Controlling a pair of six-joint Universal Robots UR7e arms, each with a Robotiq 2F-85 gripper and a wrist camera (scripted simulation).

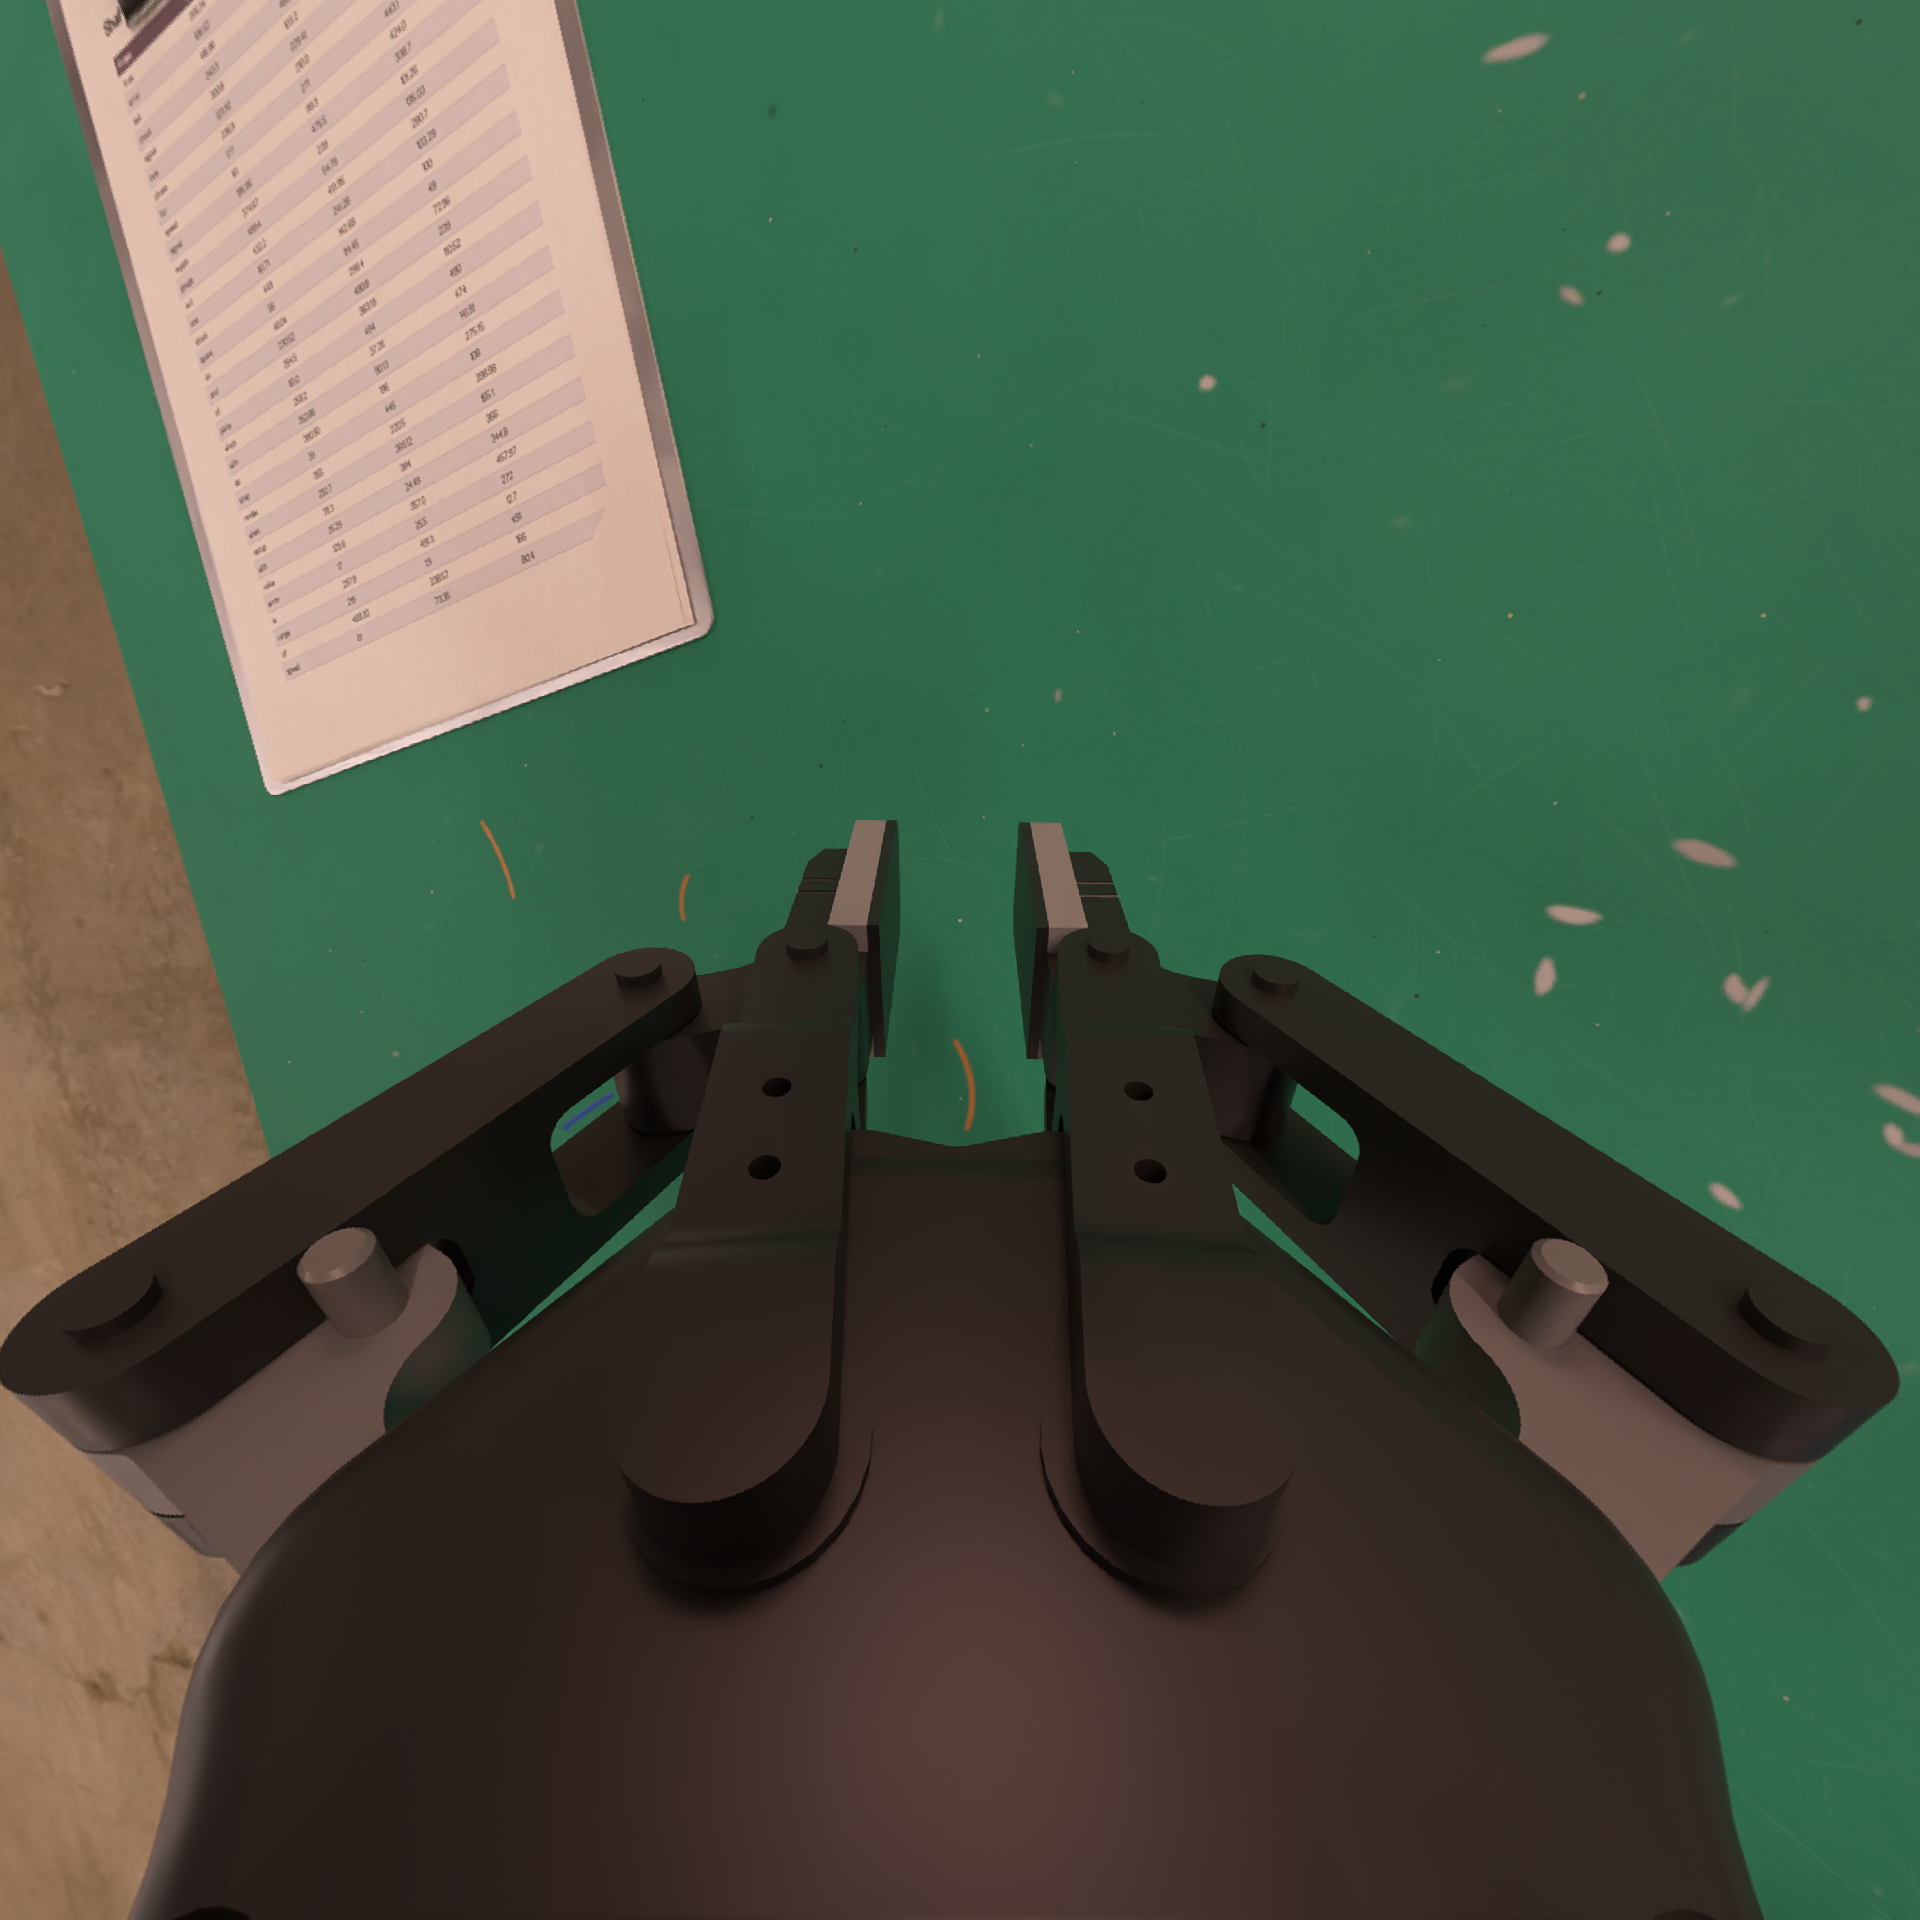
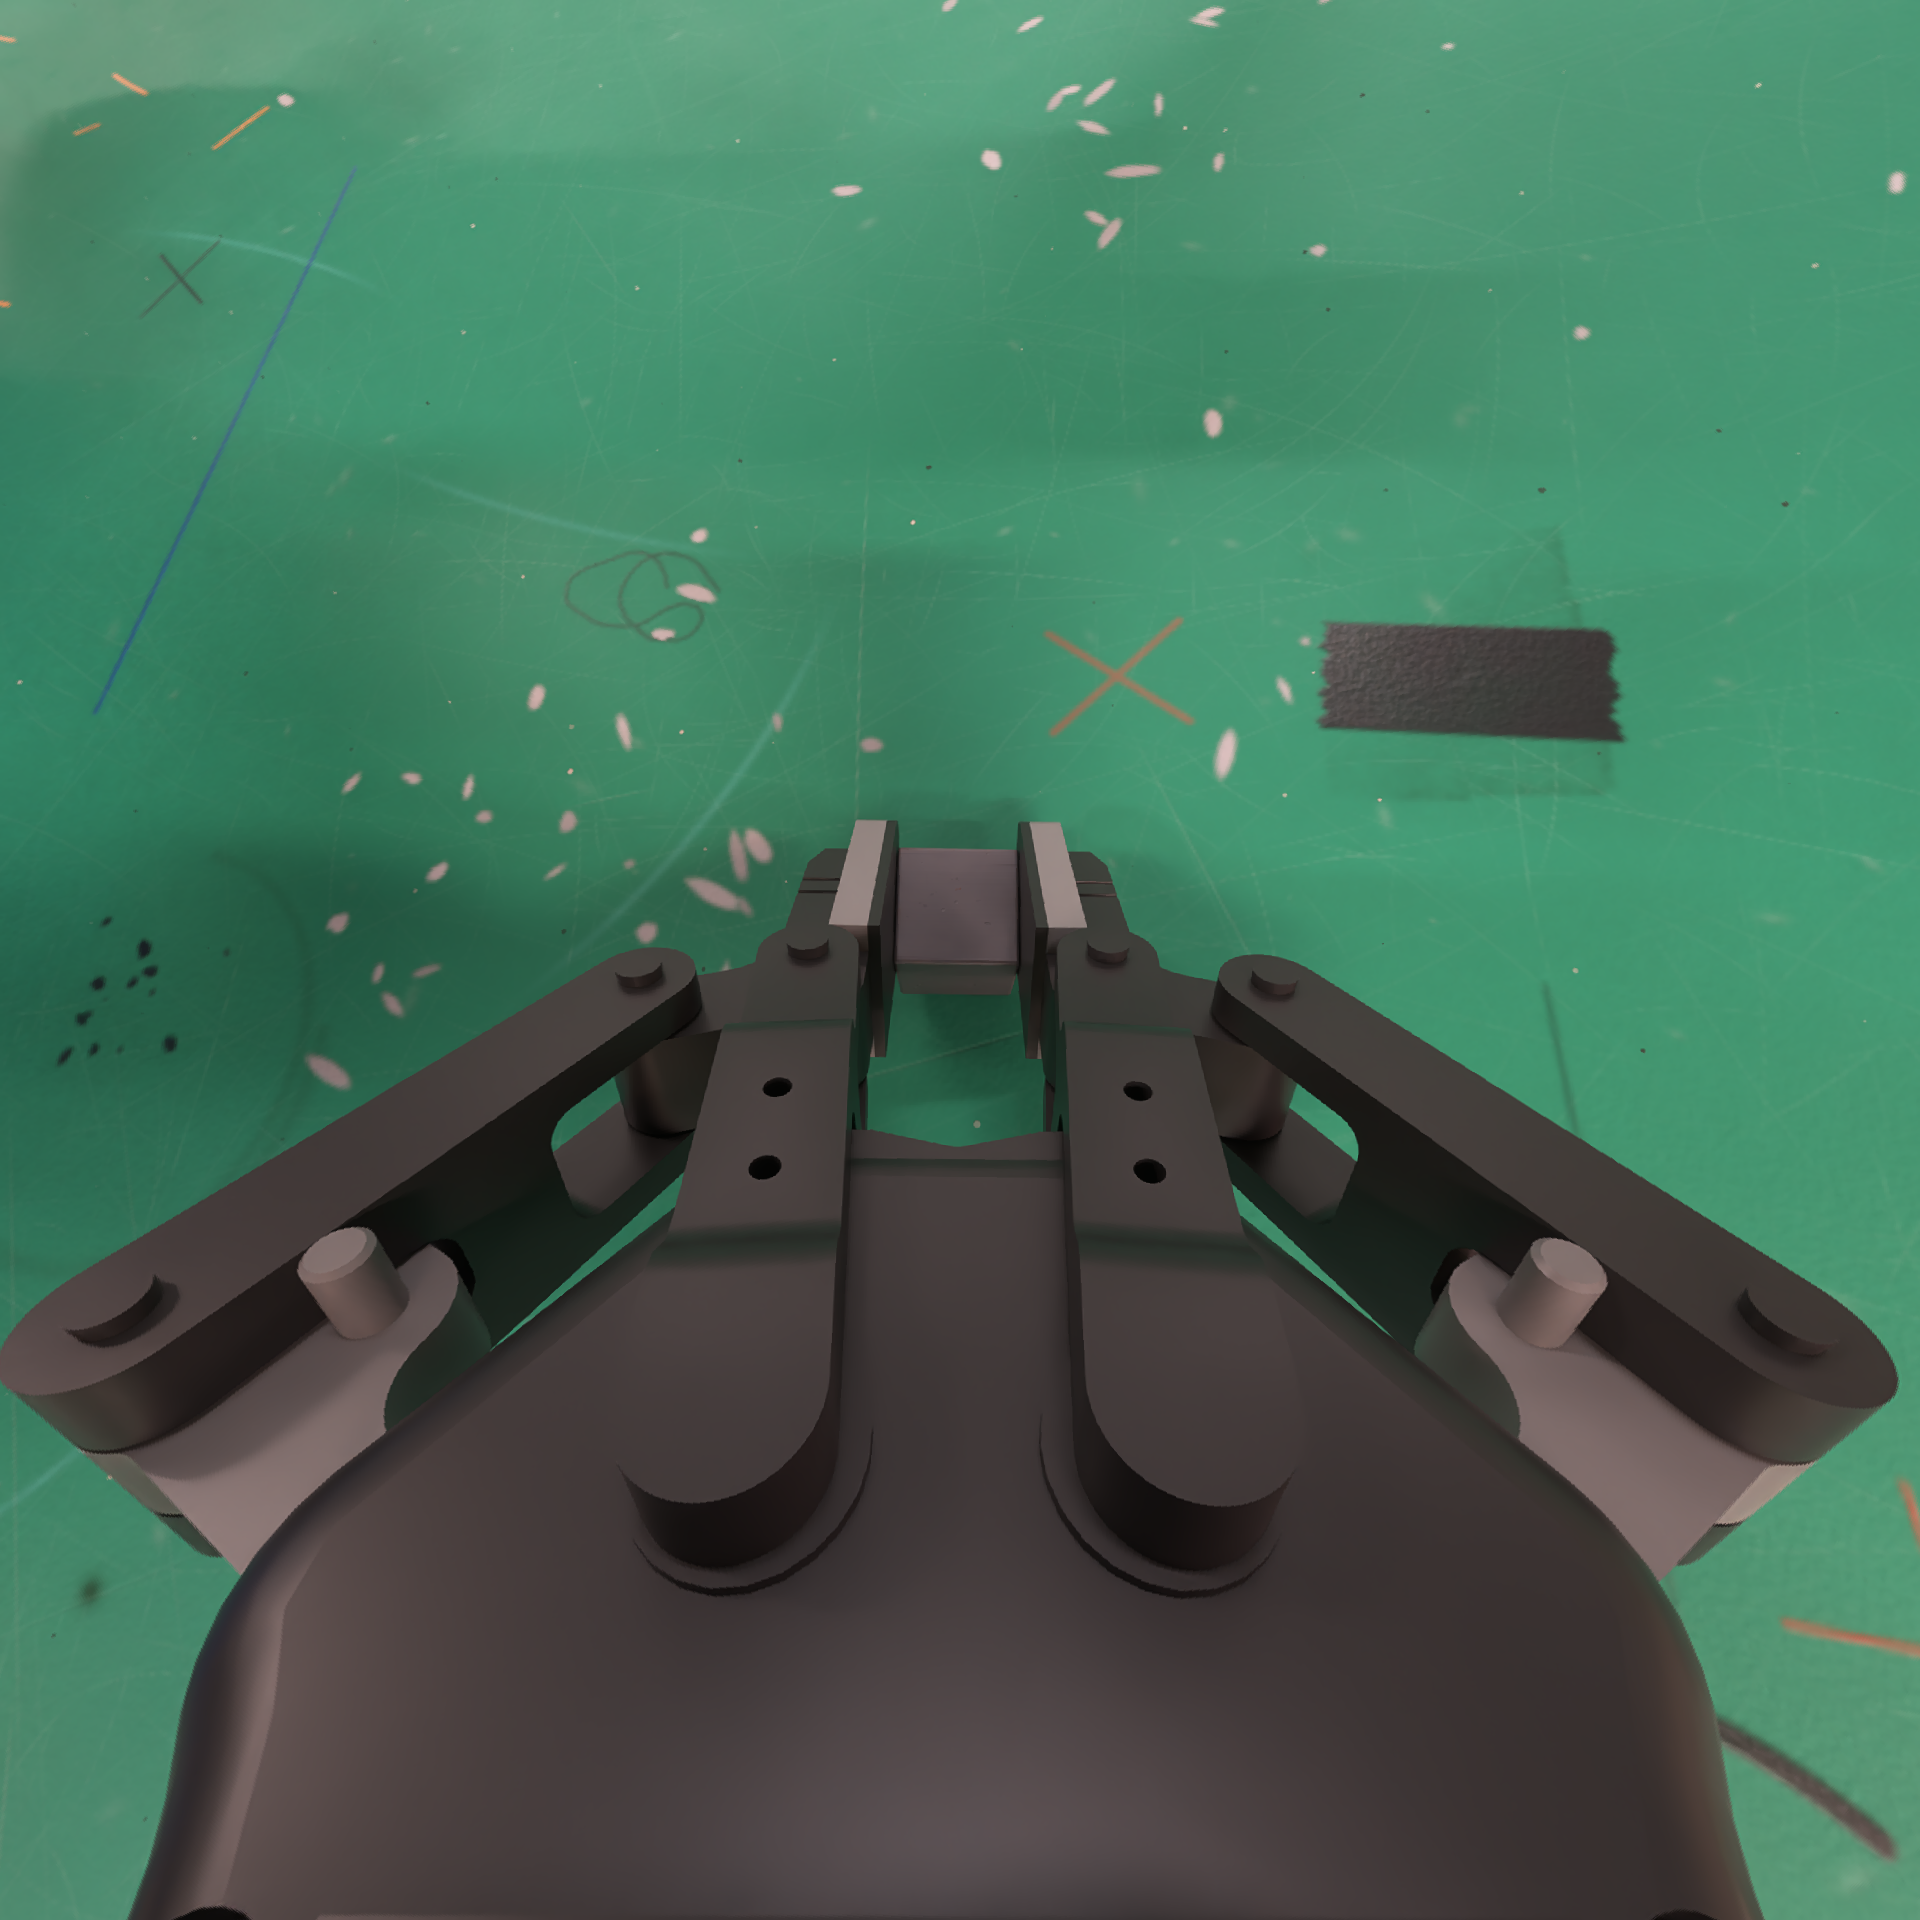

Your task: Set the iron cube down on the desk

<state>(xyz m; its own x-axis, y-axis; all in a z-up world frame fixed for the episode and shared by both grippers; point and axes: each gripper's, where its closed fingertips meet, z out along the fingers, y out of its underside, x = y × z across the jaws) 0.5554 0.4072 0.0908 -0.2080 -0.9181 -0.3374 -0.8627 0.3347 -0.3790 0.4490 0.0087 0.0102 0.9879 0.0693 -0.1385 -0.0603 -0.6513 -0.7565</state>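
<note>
In the right wrist view, my right gripper [image 2: 958,857] is shut on the iron cube [image 2: 956,914], a small grey metal block held between the two pads near their tips. It hangs above the green desk [image 2: 935,416]; the height above the surface is hard to tell. In the left wrist view, my left gripper [image 1: 958,862] holds nothing. Its pads stand a narrow gap apart over the green desk [image 1: 1351,520]. Neither view shows the other arm.
A clipboard with a printed sheet [image 1: 384,343] lies ahead and left of the left gripper, near the desk's left edge, with brown floor [image 1: 73,831] beyond. A strip of black tape [image 2: 1467,683] and a tan cross mark [image 2: 1118,675] lie ahead-right of the right gripper. Pale flecks and pen marks dot the surface.
</note>
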